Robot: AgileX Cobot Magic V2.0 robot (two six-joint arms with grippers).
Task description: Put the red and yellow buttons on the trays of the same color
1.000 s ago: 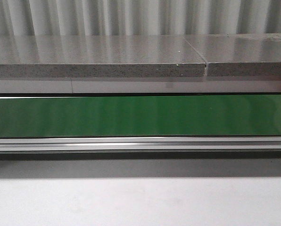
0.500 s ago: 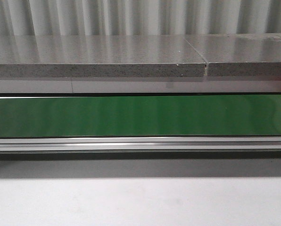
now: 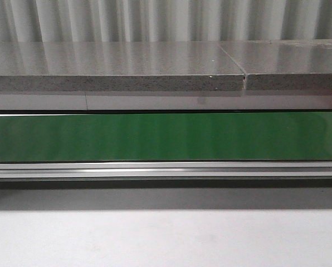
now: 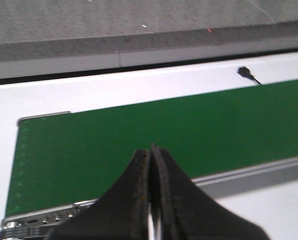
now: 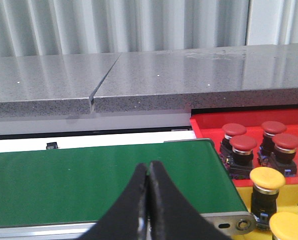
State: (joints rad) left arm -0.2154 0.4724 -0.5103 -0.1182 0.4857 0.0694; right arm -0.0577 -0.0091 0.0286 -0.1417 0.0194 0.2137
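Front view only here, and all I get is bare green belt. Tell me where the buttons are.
Observer: The right wrist view shows four red buttons standing on the red tray, just past the end of the green belt.
Operator: Report the yellow ones.
Observer: At least two yellow buttons stand on the yellow tray, on the near side of the red one; the frame edge cuts off the rest.
Operator: Give me both grippers.
Observer: The right gripper and the left gripper are both shut and empty, each over the belt.
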